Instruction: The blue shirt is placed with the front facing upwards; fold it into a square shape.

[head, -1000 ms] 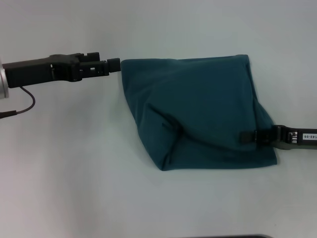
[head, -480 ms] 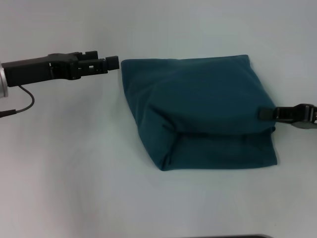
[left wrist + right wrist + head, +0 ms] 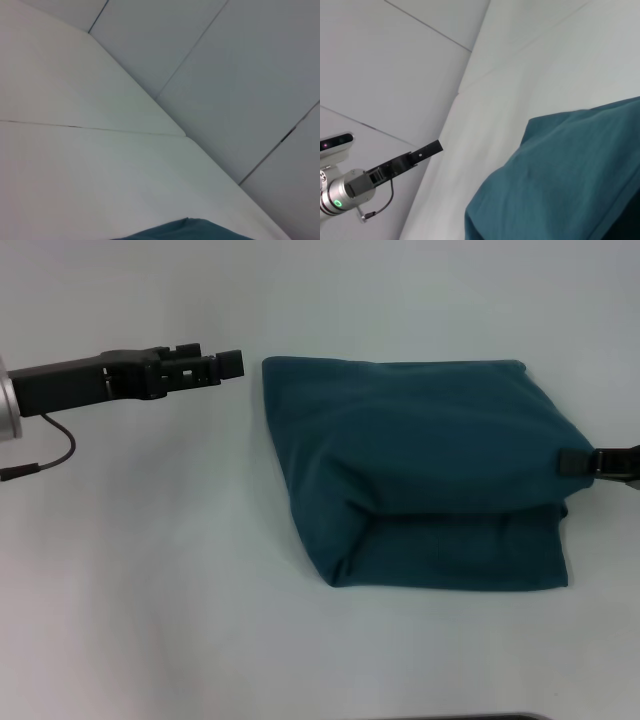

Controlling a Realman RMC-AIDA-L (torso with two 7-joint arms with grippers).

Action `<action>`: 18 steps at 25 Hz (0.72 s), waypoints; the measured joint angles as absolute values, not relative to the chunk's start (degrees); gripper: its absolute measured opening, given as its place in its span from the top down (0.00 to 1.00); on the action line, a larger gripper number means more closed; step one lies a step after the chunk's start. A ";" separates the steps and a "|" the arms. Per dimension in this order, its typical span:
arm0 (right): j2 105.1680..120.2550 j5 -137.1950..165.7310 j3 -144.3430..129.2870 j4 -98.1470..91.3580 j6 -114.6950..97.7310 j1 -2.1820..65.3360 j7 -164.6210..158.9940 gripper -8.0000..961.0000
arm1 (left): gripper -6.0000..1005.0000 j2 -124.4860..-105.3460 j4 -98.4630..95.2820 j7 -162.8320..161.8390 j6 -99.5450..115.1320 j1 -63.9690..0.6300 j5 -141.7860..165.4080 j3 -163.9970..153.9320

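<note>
A: Status?

B: Using the blue shirt (image 3: 420, 470) as reference. It lies on the white table (image 3: 150, 590), folded into a rough four-sided bundle, plain side up, no lettering showing. A folded flap runs along its near edge and the near-left corner is bunched.

A: Left arm?

B: I have the left gripper (image 3: 228, 363) just off the shirt's far-left corner, apart from it, not touching cloth. Jaws look wide open with nothing between them. A thin black cable (image 3: 50, 455) hangs from that arm, left of the shirt. The right wrist camera also catches that gripper (image 3: 427, 150) beyond the shirt (image 3: 560, 180).

A: Left wrist cam?

B: Mostly table and wall panels; only a sliver of the shirt (image 3: 185, 231) at the edge.

A: Right arm?

B: Right gripper (image 3: 575, 461) sits at the shirt's right edge, roughly mid-height, tip against the cloth. Its jaws are pinching fabric.
</note>
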State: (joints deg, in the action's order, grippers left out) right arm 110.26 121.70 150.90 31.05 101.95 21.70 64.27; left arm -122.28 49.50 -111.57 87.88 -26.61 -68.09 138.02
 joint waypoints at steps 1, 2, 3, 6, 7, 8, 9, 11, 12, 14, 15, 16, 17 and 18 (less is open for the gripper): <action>110.09 121.77 150.86 31.20 101.99 21.55 64.24 0.96 | 0.04 -122.24 49.05 -111.58 87.88 -26.73 -68.09 138.26; 109.96 121.85 150.78 31.25 102.02 21.45 64.22 0.96 | 0.04 -122.19 48.73 -111.58 87.88 -26.80 -68.10 138.37; 109.80 121.95 150.69 31.28 102.04 21.35 64.21 0.96 | 0.04 -122.16 48.52 -111.58 87.88 -26.81 -68.10 138.40; 109.37 122.98 150.64 31.36 102.08 21.06 64.13 0.96 | 0.04 -122.13 48.41 -111.59 87.88 -26.84 -68.11 138.42; 109.24 123.45 150.65 31.38 102.08 21.01 64.06 0.96 | 0.04 -122.13 48.41 -111.58 87.88 -26.84 -68.12 138.43; 109.15 124.01 150.66 31.53 102.08 20.95 63.95 0.96 | 0.04 -122.14 48.41 -111.57 87.88 -26.85 -68.12 138.43; 109.08 124.48 150.66 31.72 102.08 20.90 63.84 0.96 | 0.04 -122.14 48.41 -111.56 87.88 -26.86 -68.12 138.43; 109.02 125.28 150.61 32.13 102.02 20.86 63.57 0.95 | 0.04 -122.15 48.41 -111.51 87.89 -26.93 -68.12 138.43; 109.02 125.64 150.59 32.28 101.96 20.85 63.53 0.95 | 0.04 -122.15 48.41 -111.50 87.88 -26.95 -68.12 138.43; 109.01 126.10 150.53 32.46 101.84 20.84 63.49 0.95 | 0.04 -122.15 48.41 -111.49 87.83 -26.96 -68.12 138.43; 109.01 126.30 150.54 32.53 101.77 20.83 63.49 0.95 | 0.04 -122.15 48.42 -111.45 87.74 -26.98 -68.12 138.43; 109.00 126.42 150.58 32.56 101.70 20.83 63.49 0.95 | 0.04 -122.15 48.42 -111.43 87.72 -26.98 -68.12 138.43; 108.99 126.44 150.64 32.56 101.61 20.83 63.49 0.95 | 0.04 -122.15 48.42 -111.35 87.62 -26.98 -68.11 138.43; 108.99 126.45 150.69 32.57 101.55 20.83 63.49 0.95 | 0.04 -122.15 48.43 -111.28 87.54 -26.96 -68.09 138.43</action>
State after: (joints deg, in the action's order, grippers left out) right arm 108.99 126.45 150.69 32.57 101.55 20.83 63.49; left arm -122.15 48.43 -111.28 87.54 -26.96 -68.09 138.43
